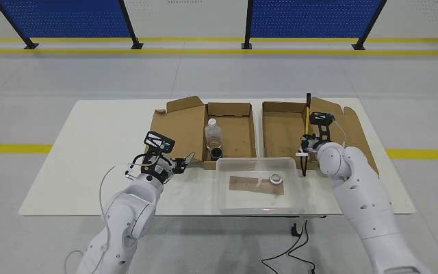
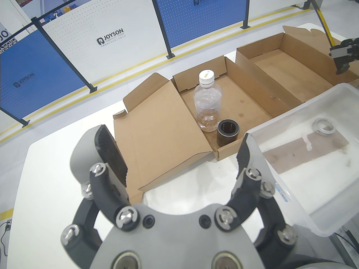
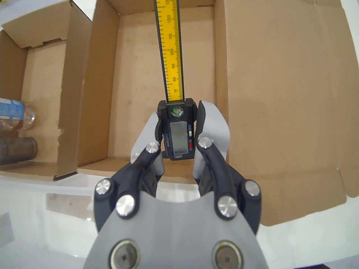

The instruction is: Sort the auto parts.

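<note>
Over R box (image 3: 140, 65), caliper (image 3: 170, 43) is gripped at its display by R gripper (image 3: 179, 124); not yet put down. L box (image 2: 244, 99): bottle (image 2: 207, 104) & black sleeve (image 2: 227, 132) already placed. Metal ring (image 2: 324, 126) is seen in clear bin (image 2: 294, 174), unsorted. L gripper (image 2: 174, 134) is held open, empty, beside bin.

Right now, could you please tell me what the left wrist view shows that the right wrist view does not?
Left wrist view adds the open left gripper and a metal ring in the clear bin. Right wrist view adds the display of the caliper, clamped in the right gripper. Both share the bottle and black cylinder in one cardboard box, plus the neighbouring box.
</note>
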Robot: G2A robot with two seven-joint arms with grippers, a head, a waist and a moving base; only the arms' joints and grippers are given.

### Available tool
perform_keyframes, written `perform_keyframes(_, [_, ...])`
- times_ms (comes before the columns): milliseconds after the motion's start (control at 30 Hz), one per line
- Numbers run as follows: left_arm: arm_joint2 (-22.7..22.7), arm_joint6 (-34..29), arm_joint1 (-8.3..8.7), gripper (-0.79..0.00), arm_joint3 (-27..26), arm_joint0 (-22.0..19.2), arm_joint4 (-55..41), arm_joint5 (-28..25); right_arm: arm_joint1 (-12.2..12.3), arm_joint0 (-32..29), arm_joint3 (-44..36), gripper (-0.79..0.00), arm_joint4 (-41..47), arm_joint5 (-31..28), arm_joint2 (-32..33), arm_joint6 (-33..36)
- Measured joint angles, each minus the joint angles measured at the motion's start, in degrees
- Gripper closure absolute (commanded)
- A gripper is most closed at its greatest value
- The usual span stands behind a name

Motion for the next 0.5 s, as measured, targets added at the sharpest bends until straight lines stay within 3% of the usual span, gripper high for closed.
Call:
perform_keyframes(300, [0.00, 0.00, 0.00, -0.785, 0.00, 0.00, 0.00, 0.00, -1.21, 2.02, 5.39, 0.000, 1.11, -0.14, -2.68, -0.25])
perform_keyframes(467, [0.00, 0.00, 0.00, -0.785, 0.00, 0.00, 0.00, 0.00, -1.51, 2.83, 7.11, -0.363, 0.59, 0.32, -3.06, 0.07])
perform_keyframes(500, [0.00, 0.00, 0.00, -0.785, 0.00, 0.00, 0.00, 0.00, -1.55, 2.94, 7.35, -0.536, 0.53, 0.36, -3.09, 0.05])
